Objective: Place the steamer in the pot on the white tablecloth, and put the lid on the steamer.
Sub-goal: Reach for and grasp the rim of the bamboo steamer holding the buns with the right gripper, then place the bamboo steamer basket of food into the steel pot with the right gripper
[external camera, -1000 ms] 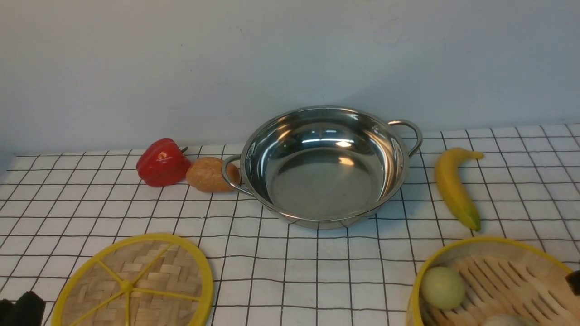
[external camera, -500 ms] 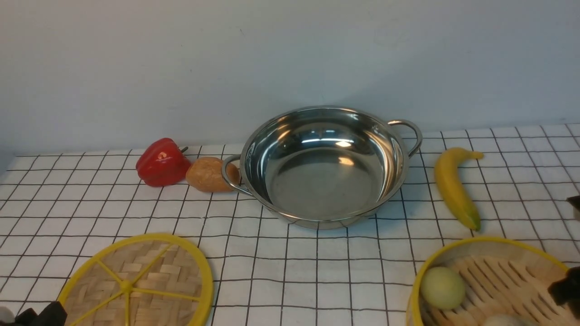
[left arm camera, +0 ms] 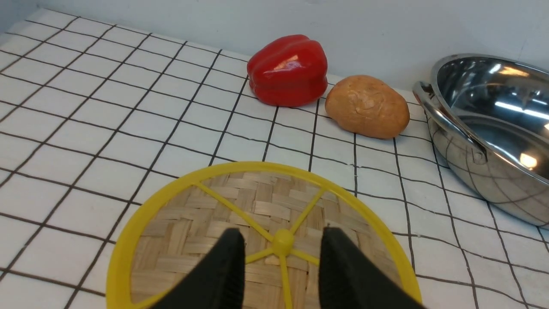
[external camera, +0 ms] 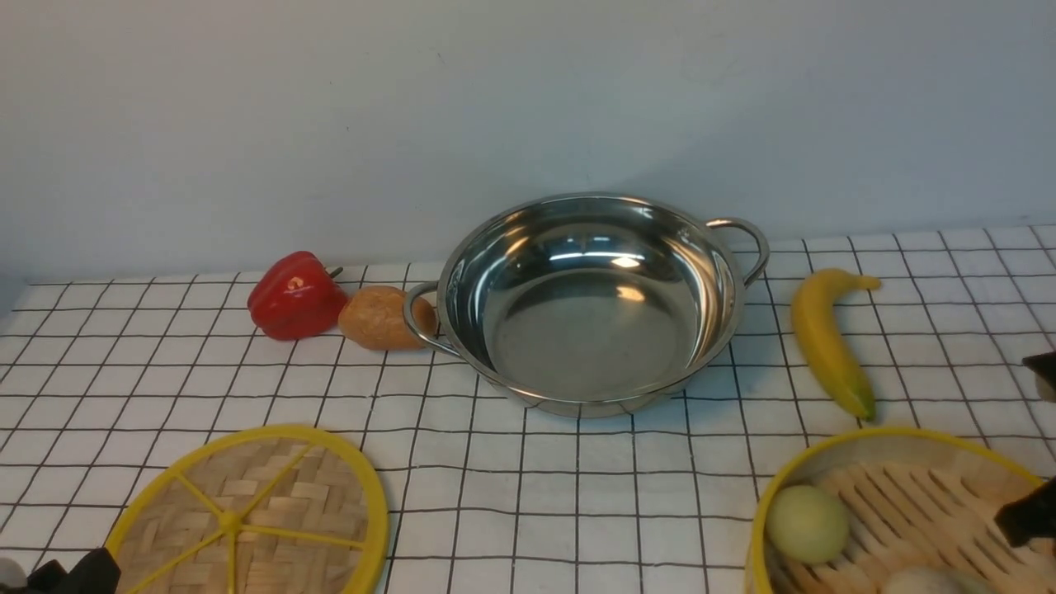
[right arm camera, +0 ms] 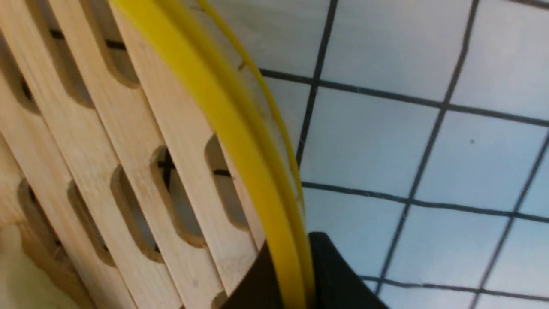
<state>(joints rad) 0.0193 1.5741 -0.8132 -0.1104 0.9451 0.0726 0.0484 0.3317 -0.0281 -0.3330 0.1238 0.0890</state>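
The shiny pot [external camera: 590,305] stands empty at the back middle of the white tablecloth [external camera: 528,487]. The steamer [external camera: 899,503] sits at the front right, cut off by the frame edge. My right gripper [right arm camera: 288,274] is shut on the steamer's [right arm camera: 141,128] yellow rim, with one black finger [external camera: 1027,516] inside the basket. The woven lid [external camera: 247,516] lies flat at the front left. My left gripper [left arm camera: 282,231] hangs well above the table at the lid's front left edge, part open, its fingers short of the yellow hub and not touching it.
A red pepper [external camera: 295,295] and a brown potato [external camera: 381,318] lie against the pot's left handle. A banana [external camera: 827,342] lies right of the pot, just behind the steamer. A green ball [external camera: 807,524] and a pale object [external camera: 920,583] rest in the steamer.
My right gripper has closed from wide open onto the steamer's rim. My left gripper came down towards the lid's middle, then held still.
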